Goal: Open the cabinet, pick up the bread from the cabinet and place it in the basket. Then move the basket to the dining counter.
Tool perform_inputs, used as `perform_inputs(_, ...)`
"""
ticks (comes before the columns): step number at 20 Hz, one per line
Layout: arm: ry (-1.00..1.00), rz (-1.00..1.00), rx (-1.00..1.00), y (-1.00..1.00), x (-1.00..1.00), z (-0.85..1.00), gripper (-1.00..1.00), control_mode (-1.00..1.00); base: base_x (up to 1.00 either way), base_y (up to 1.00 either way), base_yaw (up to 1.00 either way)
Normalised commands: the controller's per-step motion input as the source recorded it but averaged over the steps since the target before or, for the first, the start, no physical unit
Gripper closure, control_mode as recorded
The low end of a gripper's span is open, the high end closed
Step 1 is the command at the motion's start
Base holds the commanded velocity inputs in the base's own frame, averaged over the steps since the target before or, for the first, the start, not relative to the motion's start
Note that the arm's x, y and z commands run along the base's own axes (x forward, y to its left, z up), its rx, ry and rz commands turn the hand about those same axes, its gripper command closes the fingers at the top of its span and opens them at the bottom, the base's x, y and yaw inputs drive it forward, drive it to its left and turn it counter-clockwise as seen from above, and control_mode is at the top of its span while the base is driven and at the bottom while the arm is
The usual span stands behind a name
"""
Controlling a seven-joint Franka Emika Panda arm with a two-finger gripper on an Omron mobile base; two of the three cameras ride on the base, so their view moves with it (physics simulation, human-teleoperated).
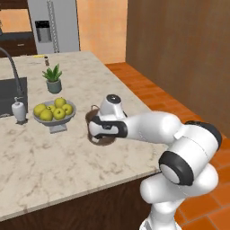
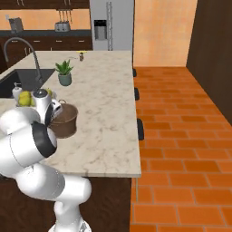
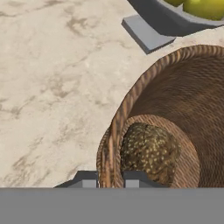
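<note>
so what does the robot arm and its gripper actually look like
The arm is glossy white with rounded, bulbous segments and dark bands and caps at the joints. A white cylindrical end with a dark cap sits at the wrist. The gripper has two small dark grey finger tips with squared ends. No cables or markings are visible.

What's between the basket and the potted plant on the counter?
Nothing: bare marble counter lies between the basket and the potted plant, clearest in the right base view.

The robot's arm hides part of the basket (image 1: pixel 93 117); the fruit bowl (image 3: pixel 162 19) is cropped in the hand view.
</note>
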Motion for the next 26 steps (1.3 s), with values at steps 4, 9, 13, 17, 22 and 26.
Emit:
perform_inputs(4,0.03,0.0,-0.03,-0.05,0.03,-0.59,1.0,-1.0,0.0,0.0,0.0)
perform_inputs(9,0.0,0.0,0.0,-0.01,-0.01,-0.49,1.0,-1.0,0.0,0.0,0.0)
perform_inputs(13,0.0,0.0,0.0,0.0,0.25,-0.3,1.0,-1.0,0.0,0.0,0.0)
perform_inputs(17,0.0,0.0,0.0,0.0,0.02,-0.44,1.0,-1.0,0.0,0.0,0.0)
perform_inputs(22,0.01,0.0,0.0,-0.14,-0.15,-0.1,-1.0,-1.0,0.0,0.0,0.0)
perform_inputs(26,0.0,-0.01,0.0,-0.29,-0.52,0.66,-1.0,-1.0,0.0,0.0,0.0)
